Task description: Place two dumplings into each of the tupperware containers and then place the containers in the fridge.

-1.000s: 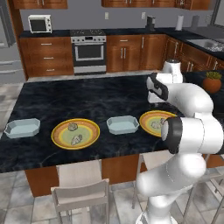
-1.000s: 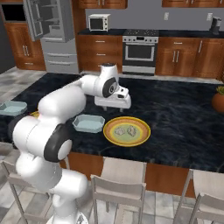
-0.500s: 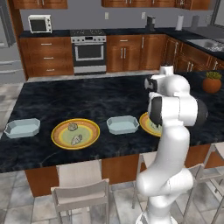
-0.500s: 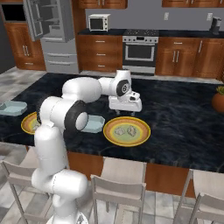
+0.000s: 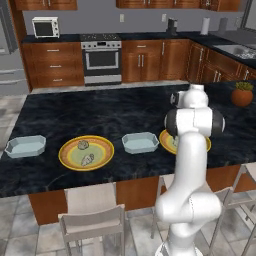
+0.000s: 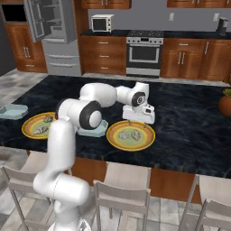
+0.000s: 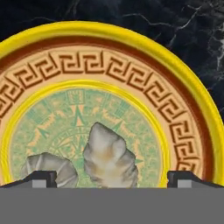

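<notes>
CHANGE: arm has lowered, gripper (image 6: pixel 138 121) now hangs close over right plate (image 6: pixel 120 140) | GRIPPER: jaws wide, empty | DUMPLINGS: two (image 7: pixel 109 155) on that plate between the tips, two (image 5: pixel 83 145) on left plate (image 5: pixel 67 157) | CONTAINERS (image 5: pixel 140 142): unfilled, on counter (image 5: pixel 100 112) | STAGE: first pick pending

A glossy white arm (image 5: pixel 192 165) of rounded segments with dark joint bands.
</notes>
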You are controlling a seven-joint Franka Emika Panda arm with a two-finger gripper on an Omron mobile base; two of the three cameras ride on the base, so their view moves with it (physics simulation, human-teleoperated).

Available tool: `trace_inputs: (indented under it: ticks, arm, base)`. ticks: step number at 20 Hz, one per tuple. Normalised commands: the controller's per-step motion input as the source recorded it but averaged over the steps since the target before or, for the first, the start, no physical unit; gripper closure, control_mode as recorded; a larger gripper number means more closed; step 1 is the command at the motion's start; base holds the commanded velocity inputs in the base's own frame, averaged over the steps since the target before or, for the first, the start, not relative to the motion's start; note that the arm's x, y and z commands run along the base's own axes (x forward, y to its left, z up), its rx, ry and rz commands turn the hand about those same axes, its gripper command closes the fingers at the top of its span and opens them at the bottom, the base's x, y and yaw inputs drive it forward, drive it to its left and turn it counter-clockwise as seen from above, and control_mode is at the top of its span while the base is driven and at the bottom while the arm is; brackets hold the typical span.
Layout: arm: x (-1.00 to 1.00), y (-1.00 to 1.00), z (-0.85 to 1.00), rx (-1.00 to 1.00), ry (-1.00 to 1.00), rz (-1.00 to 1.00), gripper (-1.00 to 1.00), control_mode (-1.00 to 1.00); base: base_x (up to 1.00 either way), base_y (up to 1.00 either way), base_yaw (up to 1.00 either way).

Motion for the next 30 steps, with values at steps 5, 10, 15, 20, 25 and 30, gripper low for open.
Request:
trace_inputs:
  ticks: [5, 10, 15, 20, 25, 30]
  arm:
    - [-0.26, -0.08, -0.35, 0.03, -0.01, 0.12, -1.0, -1.0]
    - [-0.41, 0.13, -0.15, 0.0, 0.0, 0.13, -1.0, -1.0]
    - [-0.04, 0.06, -0.01, 0.0, 0.01, 0.1, -1.0, -1.0]
    - [0.0, 0.0, -0.04, 0.01, 0.01, 0.11, -1.0, -1.0]
    - [-0.1, 0.04, -0.03, 0.01, 0.0, 0.05, -1.0, -1.0]
    - [-0.13, 0.17, -0.07, 0.03, 0.0, 0.0, -1.0, -1.0]
  base:
    - [0.0, 0.0, 0.0]
    - [0.0, 0.0, 0.0]
    - [0.0, 0.0, 0.0]
    - [0.0, 0.0, 0.0]
    - [0.0, 0.0, 0.0]
    - [0.0, 0.0, 0.0]
